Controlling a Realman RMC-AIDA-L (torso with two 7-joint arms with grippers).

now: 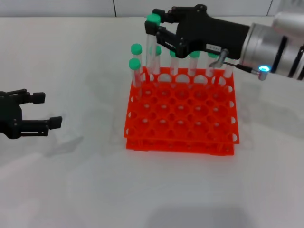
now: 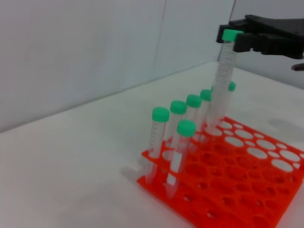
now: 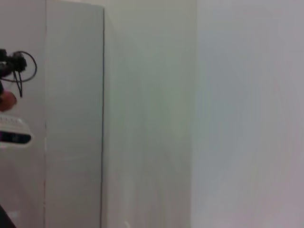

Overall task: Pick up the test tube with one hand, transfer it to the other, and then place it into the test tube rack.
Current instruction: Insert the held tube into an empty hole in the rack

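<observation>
The right gripper (image 1: 158,24), black with a small white label, reaches in over the far left corner of the orange-red test tube rack (image 1: 180,137) and is clamped on the test tube (image 1: 152,45) just under its green cap. The tube hangs upright, its lower end down among the back-row tubes at the rack's top tier; whether the tip has entered a hole cannot be told.

The left wrist view shows what the head view does not: the held tube (image 2: 222,76) from the side, its printed scale, and its cap pinched between the black fingers (image 2: 247,40) well above the other caps. The right wrist view shows none of the rack, only a pale wall and panel (image 3: 76,118) with a black cable loop (image 3: 21,69) at one edge.

The left gripper (image 1: 45,110), black and unlabelled, sits low over the white table (image 1: 71,190), well to the left of the rack, with its fingers spread and nothing between them.

Count: one rack, two tiers. Green-capped tubes: one held and seven standing in the rack, six along the back row and one at the left side just in front of it. Two grippers.
</observation>
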